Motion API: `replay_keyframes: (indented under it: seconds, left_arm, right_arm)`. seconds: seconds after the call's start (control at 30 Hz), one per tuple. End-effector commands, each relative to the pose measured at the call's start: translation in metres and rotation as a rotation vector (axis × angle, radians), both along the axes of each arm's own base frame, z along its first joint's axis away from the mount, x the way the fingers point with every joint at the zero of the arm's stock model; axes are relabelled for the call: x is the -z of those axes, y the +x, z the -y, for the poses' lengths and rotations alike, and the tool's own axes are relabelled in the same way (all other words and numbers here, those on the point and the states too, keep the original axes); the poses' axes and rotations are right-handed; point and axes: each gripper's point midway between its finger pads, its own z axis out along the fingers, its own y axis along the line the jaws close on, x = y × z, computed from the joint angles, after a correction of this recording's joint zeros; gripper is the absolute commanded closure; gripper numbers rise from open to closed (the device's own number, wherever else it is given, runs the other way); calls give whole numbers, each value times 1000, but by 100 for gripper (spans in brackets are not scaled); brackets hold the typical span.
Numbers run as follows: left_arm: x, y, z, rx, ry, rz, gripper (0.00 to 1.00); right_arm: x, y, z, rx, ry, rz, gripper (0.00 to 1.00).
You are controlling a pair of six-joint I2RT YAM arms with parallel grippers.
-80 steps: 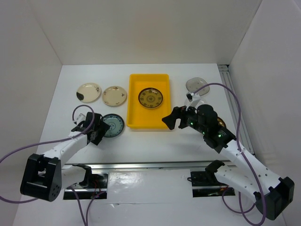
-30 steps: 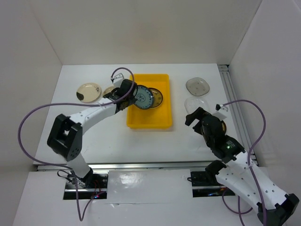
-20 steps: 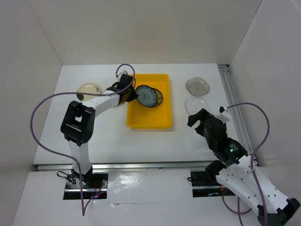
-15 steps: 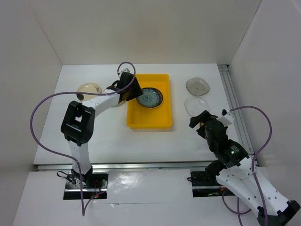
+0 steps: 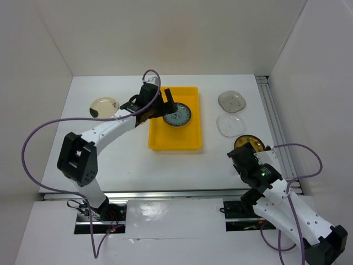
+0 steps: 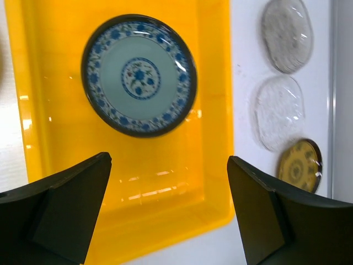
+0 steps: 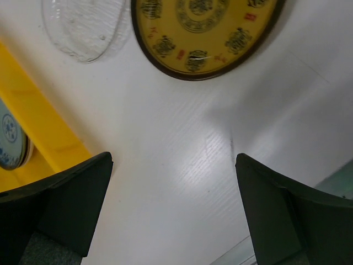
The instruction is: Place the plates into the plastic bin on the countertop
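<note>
**Colours & patterns: bin + plates**

Plain white countertop (image 5: 110,160). The bin (image 6: 220,83) is bright yellow, no pattern. In it the blue plate (image 6: 139,74): pale centre w/ blue floral medallion, blue floral band round it, dark edge. The gold plate (image 7: 207,33): yellow-gold, dark brown rim, ring of dark round motifs, a few small red marks. The glass plate (image 7: 83,25): clear, bumpy texture. The grey plate (image 5: 230,100): smoky, see-thru. The cream plate (image 5: 103,107): dark blotch at one edge.

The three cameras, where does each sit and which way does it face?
Top external: above, behind the bases, facing down on the countertop; both arms show.
Left wrist: over the yellow bin, looking down at the blue plate; open left pincer shows.
Right wrist: over the countertop, facing down at the gold plate; open right pincer shows.
Wrist views share gold plate, clear plate.
</note>
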Motion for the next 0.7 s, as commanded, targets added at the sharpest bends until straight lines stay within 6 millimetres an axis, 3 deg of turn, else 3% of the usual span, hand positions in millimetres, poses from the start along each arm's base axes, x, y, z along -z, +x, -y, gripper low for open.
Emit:
replay_keyframes:
  seconds: [0.0, 0.07, 0.1, 0.2, 0.23, 0.3, 0.33, 0.37, 0.5, 0.67]
  left_arm:
    - [-29, -30, 6, 95, 5, 49, 0]
    - [-25, -44, 5, 118, 26, 38, 0]
    - [-36, -51, 6, 133, 20, 63, 0]
    - [-28, -74, 4, 173, 16, 25, 0]
    - [-35, -79, 0, 173, 7, 43, 0]
    - [-29, -92, -2, 195, 14, 33, 0]
    - [-38, -97, -5, 195, 3, 55, 0]
    - [-32, -105, -10, 195, 11, 39, 0]
    - [-36, -124, -19, 204, -1, 62, 0]
    - [-46, -134, -21, 214, -13, 84, 0]
  right_arm:
    - [12, -9, 22, 192, 49, 35, 0]
    - [16, -8, 27, 225, 51, 71, 0]
    - [16, -5, 29, 235, 47, 97, 0]
    - [16, 0, 38, 299, 46, 160, 2]
    - [17, 2, 42, 318, 24, 162, 2]
    - [20, 5, 44, 339, 3, 154, 4]
    - [26, 6, 49, 354, -41, 121, 4]
    - [26, 9, 47, 362, -39, 118, 5]
    - [38, 17, 49, 393, -67, 98, 8]
    - [48, 26, 56, 408, -98, 109, 10]
